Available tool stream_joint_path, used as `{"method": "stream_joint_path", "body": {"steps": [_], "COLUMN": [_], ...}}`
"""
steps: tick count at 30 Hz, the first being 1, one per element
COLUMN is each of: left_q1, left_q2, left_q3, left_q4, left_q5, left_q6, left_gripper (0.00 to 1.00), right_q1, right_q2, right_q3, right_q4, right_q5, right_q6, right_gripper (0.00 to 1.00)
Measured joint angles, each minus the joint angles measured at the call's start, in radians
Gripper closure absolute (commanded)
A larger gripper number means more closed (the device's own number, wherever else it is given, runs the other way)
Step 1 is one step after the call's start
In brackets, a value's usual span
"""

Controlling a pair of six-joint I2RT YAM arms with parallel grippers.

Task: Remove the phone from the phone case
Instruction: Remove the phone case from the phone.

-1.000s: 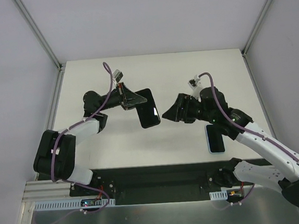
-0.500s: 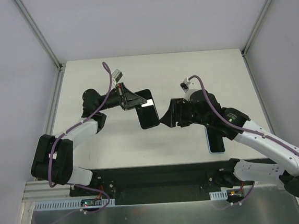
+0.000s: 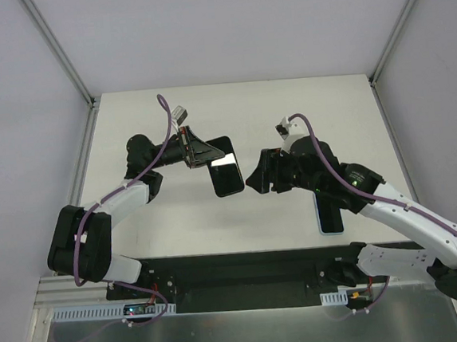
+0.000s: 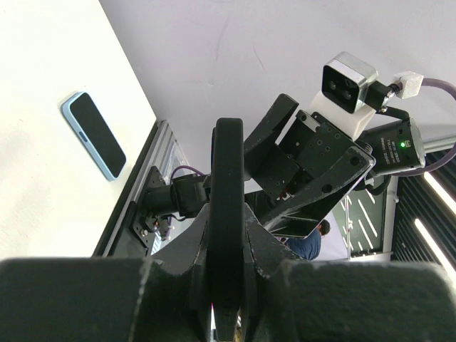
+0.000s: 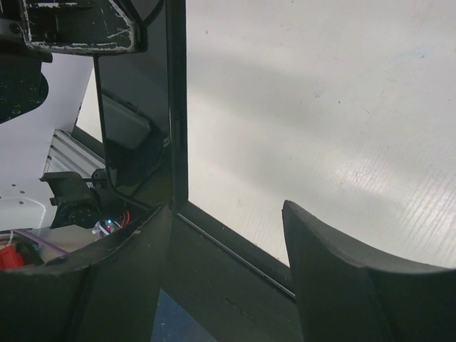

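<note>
Black-and-white arms (image 3: 123, 199), purple cables (image 3: 161, 103).

A white table (image 3: 287, 110) sits inside pale gray walls (image 3: 224, 27). Thin metal posts (image 3: 58, 50) run up the corners. A black strip (image 3: 245, 269) and a shiny metal sheet (image 3: 251, 337) lie along the near edge.

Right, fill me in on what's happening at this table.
The left claw grips a thin glossy black phone by one end, holding it above the white table. The right claw is open, close beside the phone's other end. A pale blue-edged rectangular phone lies flat on the table, partly hidden by the right arm.
</note>
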Motion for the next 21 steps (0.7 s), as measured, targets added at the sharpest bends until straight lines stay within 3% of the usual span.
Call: {"method": "stream_joint_path", "body": {"steps": [21], "left_q1": [0.000], "left_q2": [-0.008], "left_q3": [0.000], "left_q4": [-0.024], "left_q5": [-0.006], "left_q6": [0.030], "left_gripper": [1.00], "right_q1": [0.043], "right_q2": [0.072], "right_q3": [0.040], "right_q4": [-0.031], "right_q5": [0.069], "right_q6": [-0.018], "right_gripper": [0.37]}}
